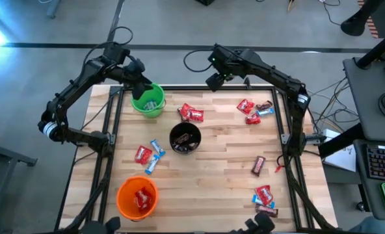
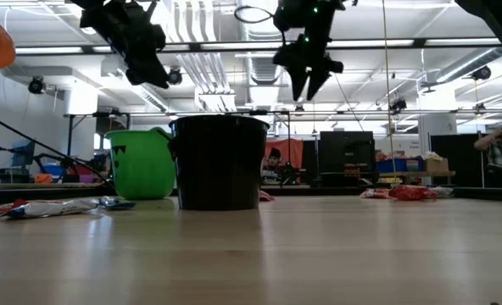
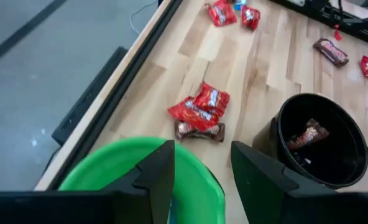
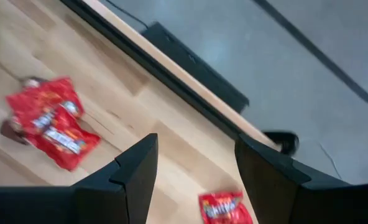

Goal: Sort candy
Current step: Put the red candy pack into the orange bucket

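L gripper point(image 1: 142, 89) jaws apart, empty, over green cup point(image 1: 147, 100); R gripper point(image 1: 214, 81) jaws apart at far tabletop edge. You're nearest red candy pile point(image 1: 191, 113) w/ either arm, betw. both

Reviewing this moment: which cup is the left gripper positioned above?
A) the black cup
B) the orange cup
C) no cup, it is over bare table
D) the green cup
D: in the high view the left gripper sits over the green cup at the table's far left, and the left wrist view shows green rim just beyond its open jaws; the black cup and orange cup lie apart from it.
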